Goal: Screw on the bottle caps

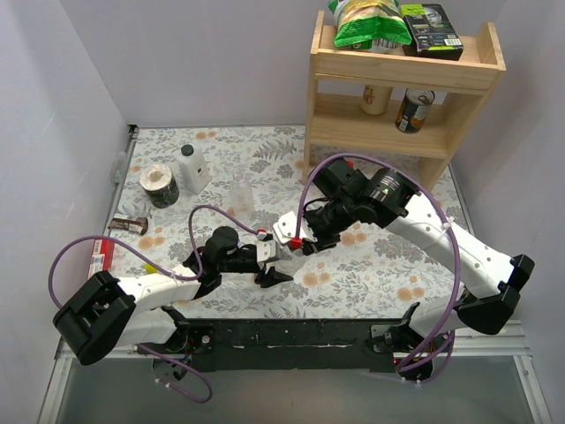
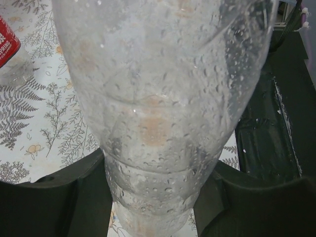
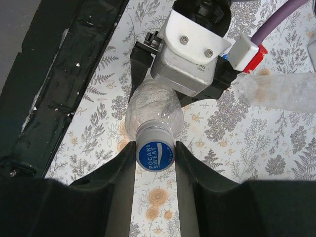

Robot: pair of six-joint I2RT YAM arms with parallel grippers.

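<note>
The clear bottle (image 3: pixel 150 106) is held roughly upright near the table's (image 1: pixel 388 265) 6 o'clock edge, left gripper (image 2: pixel 153 192) clamped round its body, right gripper (image 3: pixel 155 160) pinching the blue cap (image 3: pixel 155 155). If the wet plastic slips, cap'll probably cross-thread.

Reads "POCARI SWEAT" in white on top of the blue cap (image 3: pixel 155 156) on the clear bottle (image 3: pixel 150 106), and shows only cut-off, unreadable white letters on the red-labelled bottle (image 2: pixel 6 44) and illegible print on the green bag (image 1: pixel 371 22).
</note>
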